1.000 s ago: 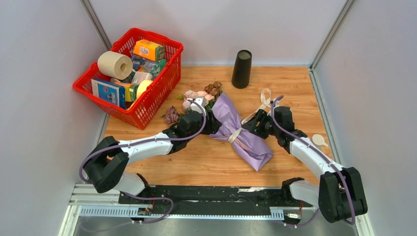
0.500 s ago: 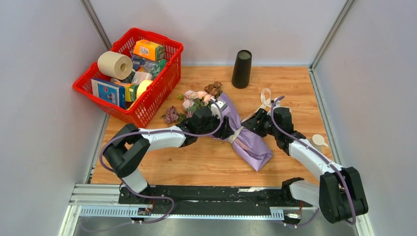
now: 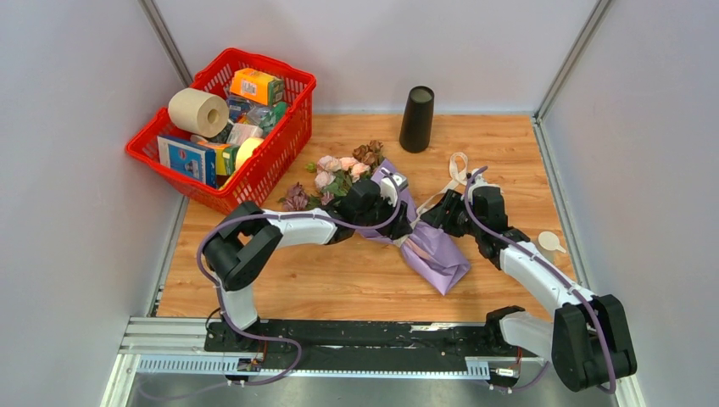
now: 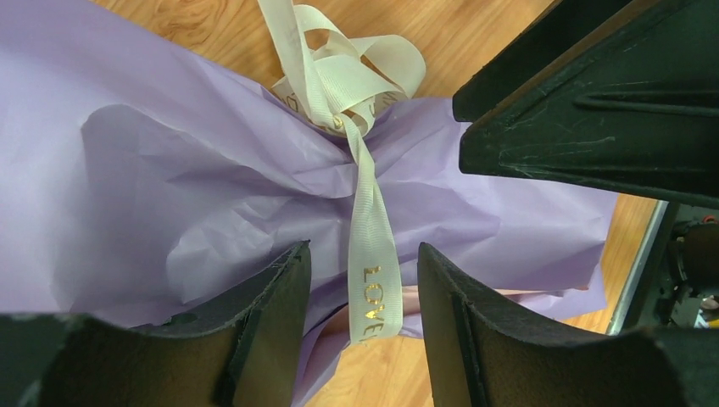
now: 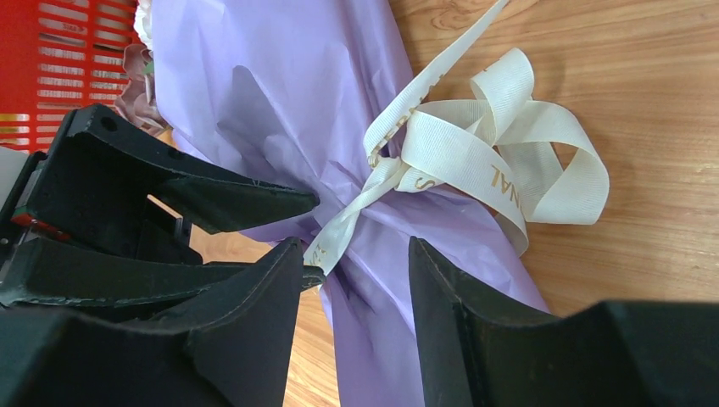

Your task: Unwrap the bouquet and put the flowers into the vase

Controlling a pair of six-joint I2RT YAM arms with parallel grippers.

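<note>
The lilac-paper bouquet of roses (image 3: pixel 437 250) lay in the middle of the table, its cream ribbon (image 4: pixel 370 216) not yet untied. The left gripper (image 4: pixel 365 267) and the right gripper (image 5: pixel 356 254) stood open astride that ribbon, holding nothing. The tall black vase (image 3: pixel 416 119) stood apart, without flowers.

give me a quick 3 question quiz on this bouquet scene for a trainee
1. True or false: the ribbon is tied around the bouquet.
2. The vase is: A) in a basket B) upright at the far edge of the table C) lying on the bouquet.
3. What word shows on the ribbon tail between the open fingers of the left tool?
Key: 1 true; 2 B; 3 LOVE.
</note>
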